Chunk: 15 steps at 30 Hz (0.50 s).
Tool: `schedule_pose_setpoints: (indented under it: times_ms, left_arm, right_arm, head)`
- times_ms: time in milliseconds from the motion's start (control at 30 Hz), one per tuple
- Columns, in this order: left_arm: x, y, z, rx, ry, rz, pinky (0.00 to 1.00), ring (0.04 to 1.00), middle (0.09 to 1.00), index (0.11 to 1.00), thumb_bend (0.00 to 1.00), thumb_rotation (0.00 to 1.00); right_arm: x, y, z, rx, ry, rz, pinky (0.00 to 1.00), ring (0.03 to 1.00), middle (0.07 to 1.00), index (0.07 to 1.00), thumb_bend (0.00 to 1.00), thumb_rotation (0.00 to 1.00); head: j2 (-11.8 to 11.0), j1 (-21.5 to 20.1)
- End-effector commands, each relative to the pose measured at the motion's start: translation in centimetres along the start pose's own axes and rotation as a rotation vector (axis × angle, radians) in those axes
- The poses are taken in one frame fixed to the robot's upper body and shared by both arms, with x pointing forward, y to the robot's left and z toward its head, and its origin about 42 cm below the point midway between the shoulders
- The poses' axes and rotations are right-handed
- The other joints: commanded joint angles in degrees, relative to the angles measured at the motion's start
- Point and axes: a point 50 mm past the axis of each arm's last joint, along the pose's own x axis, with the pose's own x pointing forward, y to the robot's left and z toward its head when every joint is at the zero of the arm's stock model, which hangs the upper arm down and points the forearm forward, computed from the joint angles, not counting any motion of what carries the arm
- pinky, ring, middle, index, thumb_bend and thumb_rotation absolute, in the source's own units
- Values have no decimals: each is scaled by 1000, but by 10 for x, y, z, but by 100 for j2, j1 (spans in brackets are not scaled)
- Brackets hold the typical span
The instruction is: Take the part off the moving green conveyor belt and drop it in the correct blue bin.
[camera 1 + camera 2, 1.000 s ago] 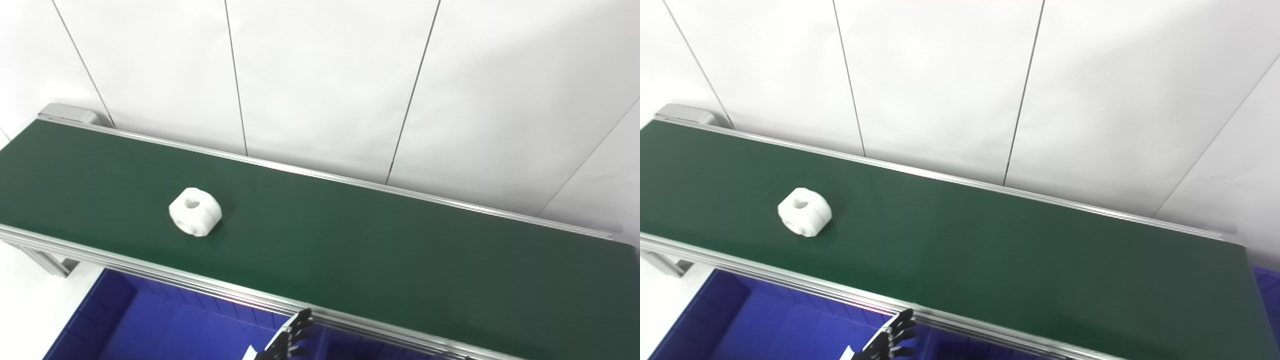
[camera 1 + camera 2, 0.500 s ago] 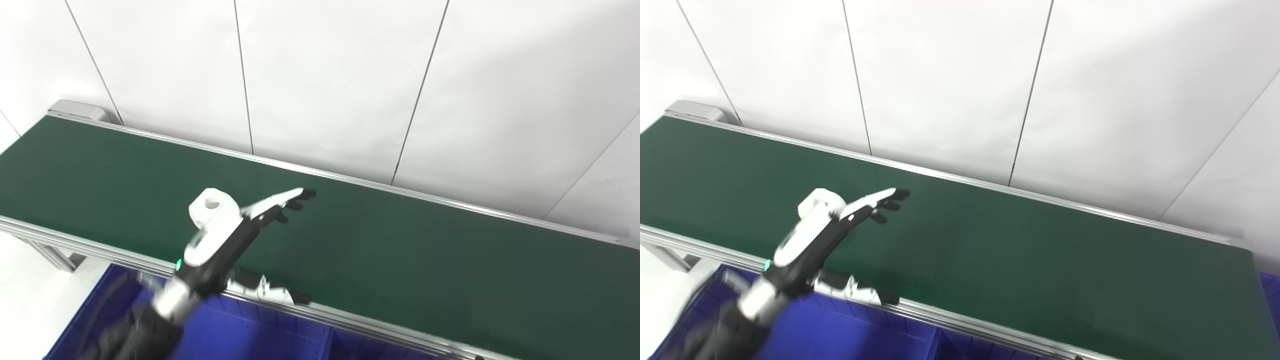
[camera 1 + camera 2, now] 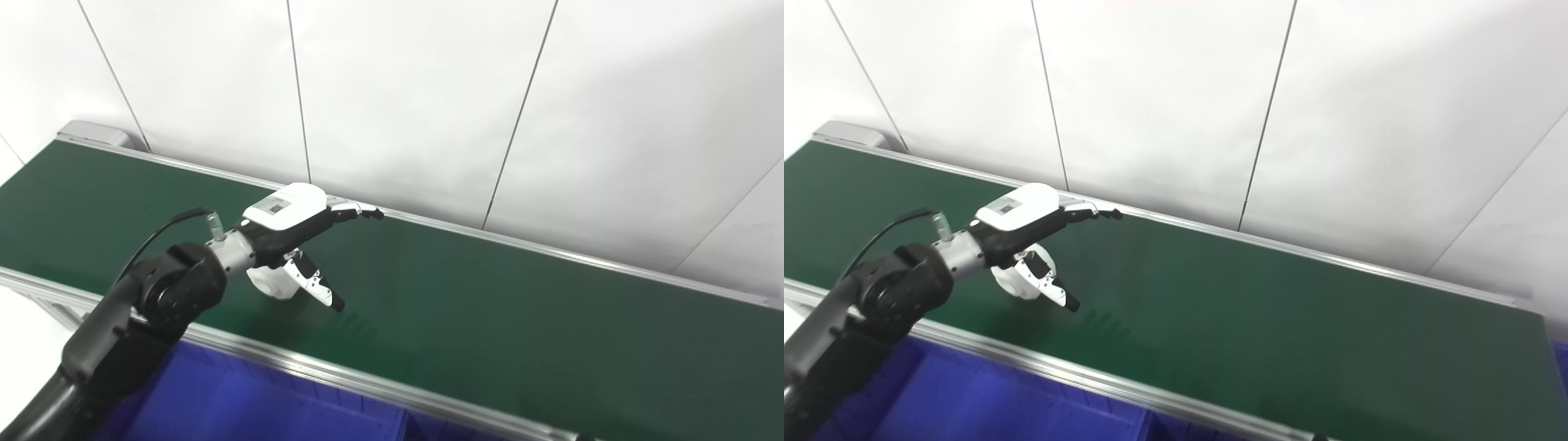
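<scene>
Long dark green conveyor belt [image 3: 490, 306] with aluminium side rails runs across; deep blue plastic bin [image 3: 245, 404] sits below its near rail. Left hand [image 3: 288, 223] hovers over the belt, fingers [image 3: 358, 212] spread apart, holding nothing. Small white rounded plastic part [image 3: 272, 283] lies on the belt directly under the palm, possibly touching the thumb. Right hand unseen.

Industrial test cell or lab. Green conveyor belt [image 3: 490, 318] with aluminium rails runs along white wall panels [image 3: 398, 92]. Blue bins [image 3: 257, 410] sit below the belt's near edge.
</scene>
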Motion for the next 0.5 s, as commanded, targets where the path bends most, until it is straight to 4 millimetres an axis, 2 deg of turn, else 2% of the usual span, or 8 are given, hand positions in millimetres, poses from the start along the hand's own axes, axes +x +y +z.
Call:
schedule_pose_setpoints:
  times_ms: [0,167,333,467]
  left_arm:
    - [6,20,-8,64,0,20,771,843,875,876,1000,306]
    - [22,9,-33,78,37,-42,838,870,883,880,1000,324]
    - [32,-2,-45,63,69,-99,888,900,896,891,992,341]
    - [36,-13,-54,71,81,-150,872,900,897,892,990,356]
  right_arm:
    - [1,2,9,3,-30,-3,1000,1000,1000,1000,828,1000]
    - [2,4,10,1,-37,1,1000,998,1000,1000,816,1000]
    - [2,5,11,8,-38,0,1000,1000,1000,1000,823,1000]
    - [0,5,12,10,-34,0,1000,1000,1000,1000,822,1000]
  head:
    - [-2,-28]
    - [24,-62]
    - [54,-95]
    - [88,-116]
